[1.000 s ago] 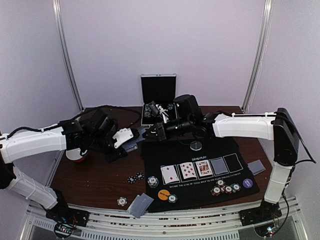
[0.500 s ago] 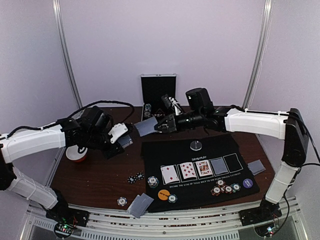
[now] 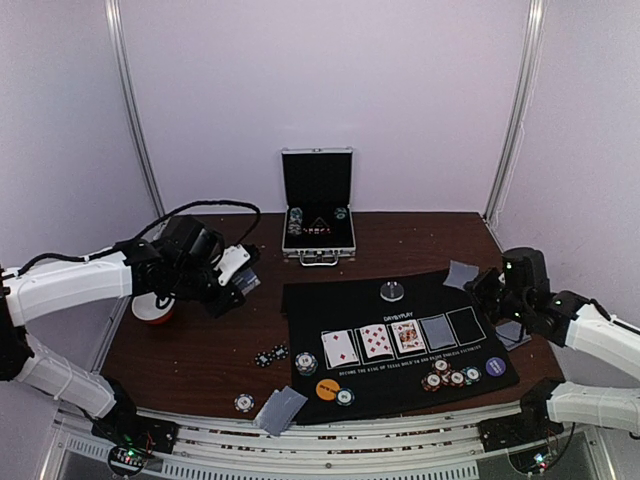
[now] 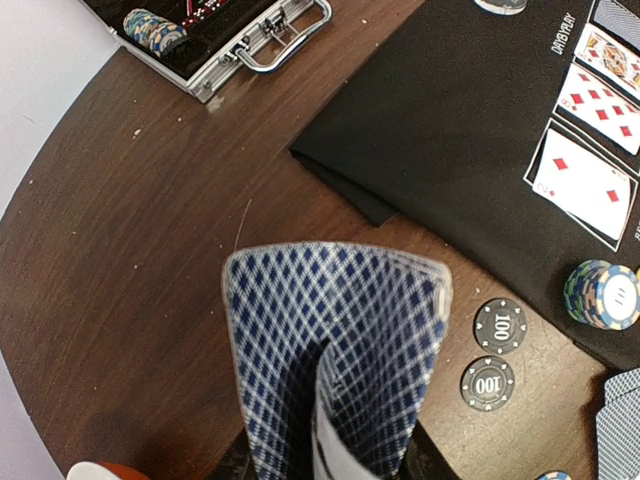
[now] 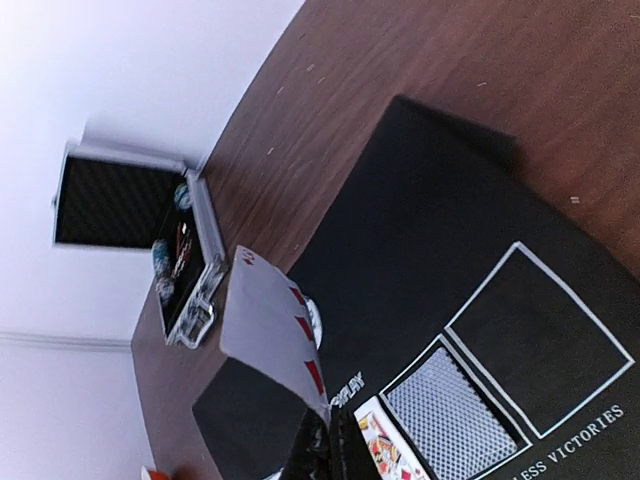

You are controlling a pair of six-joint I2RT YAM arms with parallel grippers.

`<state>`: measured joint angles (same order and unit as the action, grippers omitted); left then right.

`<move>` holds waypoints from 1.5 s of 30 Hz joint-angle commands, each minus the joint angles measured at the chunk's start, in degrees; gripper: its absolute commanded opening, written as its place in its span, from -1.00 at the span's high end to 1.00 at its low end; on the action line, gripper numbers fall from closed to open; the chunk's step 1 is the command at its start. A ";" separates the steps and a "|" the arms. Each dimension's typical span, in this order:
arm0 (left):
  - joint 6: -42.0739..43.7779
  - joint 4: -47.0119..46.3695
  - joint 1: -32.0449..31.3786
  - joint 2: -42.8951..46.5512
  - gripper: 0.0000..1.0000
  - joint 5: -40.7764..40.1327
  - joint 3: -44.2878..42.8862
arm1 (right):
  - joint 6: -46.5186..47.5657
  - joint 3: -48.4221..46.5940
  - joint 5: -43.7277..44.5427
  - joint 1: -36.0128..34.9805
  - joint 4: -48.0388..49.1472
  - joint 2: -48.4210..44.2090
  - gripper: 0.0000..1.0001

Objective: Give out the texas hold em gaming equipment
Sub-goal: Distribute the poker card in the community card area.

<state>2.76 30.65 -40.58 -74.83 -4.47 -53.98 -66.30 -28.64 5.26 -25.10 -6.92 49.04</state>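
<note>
Along the near edge nothing has shifted in the last second: the face-down pile of cards (image 3: 281, 408), the orange button (image 3: 327, 389), the chip cluster (image 3: 450, 379) and the purple button (image 3: 495, 366) lie as they did. Further in, the black mat (image 3: 340, 310) carries 3 face-up cards (image 3: 375, 342) and 1 face-down card (image 3: 437, 331), with the last outlined slot (image 3: 466, 324) bare. The change is the right tool (image 5: 325, 445). 1 second ago it met the left tool (image 3: 238, 282) over the left half of the desk (image 3: 200, 350). It has since swung away to the mat's right end and is pressed tight on 1 card (image 3: 460, 272), red pips showing, held in the air just beyond the bare slot. The handover looks done, and that slot is probably where this card goes. The left tool has drawn back a little and is pinching the remaining blue-backed cards (image 4: 335, 340); there seem to be at least 2, though the count is hard to read. Farthest off, the open case (image 3: 318, 205) stands untouched.
</note>
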 commanded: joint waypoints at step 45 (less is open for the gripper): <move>-2.38 -2.45 4.34 -4.29 0.36 2.49 3.28 | -57.32 10.30 13.85 -7.97 -1.44 16.10 1.00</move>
<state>1.48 28.77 -37.89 -77.93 -3.64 -51.35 -119.22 -19.18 19.09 -32.77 -7.86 65.36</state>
